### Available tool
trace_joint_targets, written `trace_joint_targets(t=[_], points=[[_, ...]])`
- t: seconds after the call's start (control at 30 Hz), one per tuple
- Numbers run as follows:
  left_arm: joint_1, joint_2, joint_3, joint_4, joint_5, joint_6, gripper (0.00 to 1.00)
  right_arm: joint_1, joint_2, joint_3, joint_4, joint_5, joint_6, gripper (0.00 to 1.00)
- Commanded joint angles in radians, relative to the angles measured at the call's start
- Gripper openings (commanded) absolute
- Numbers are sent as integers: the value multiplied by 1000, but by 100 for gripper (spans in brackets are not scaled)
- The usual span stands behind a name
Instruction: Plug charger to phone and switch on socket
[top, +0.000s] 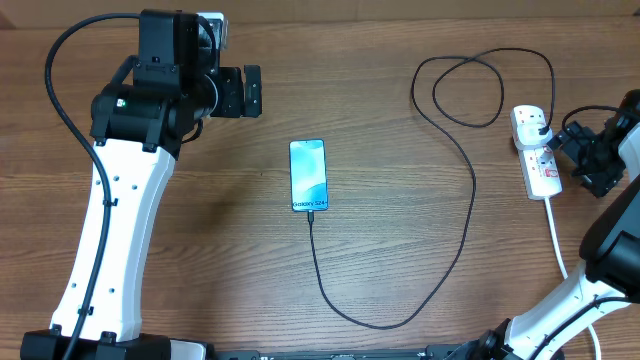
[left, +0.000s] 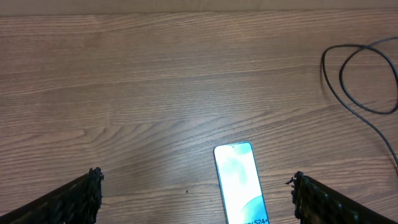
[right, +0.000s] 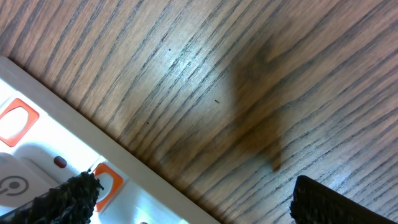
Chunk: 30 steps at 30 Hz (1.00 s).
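At table centre, phone lies flat; charger tip meets its near edge, cable loops right to socket. Left gripper near phone, right gripper at socket: both gape wide, holding nothing.

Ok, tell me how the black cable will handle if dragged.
Likely floppy: the cable lies in loose loops. Probably light, being thin. Dragging it may tug the phone, whose edge its tip seems to meet.
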<state>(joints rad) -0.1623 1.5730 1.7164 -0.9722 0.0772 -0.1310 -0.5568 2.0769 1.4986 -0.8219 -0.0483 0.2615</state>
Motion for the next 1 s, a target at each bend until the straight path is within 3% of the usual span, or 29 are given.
trace_joint_targets(t=[0.0, 0.97], points=[[-3, 9, 7, 1, -7, 12, 100, 16, 11, -14, -10, -21, -7, 100], [-2, 9, 7, 1, -7, 12, 100, 47, 13, -14, -47, -43, -31, 100]])
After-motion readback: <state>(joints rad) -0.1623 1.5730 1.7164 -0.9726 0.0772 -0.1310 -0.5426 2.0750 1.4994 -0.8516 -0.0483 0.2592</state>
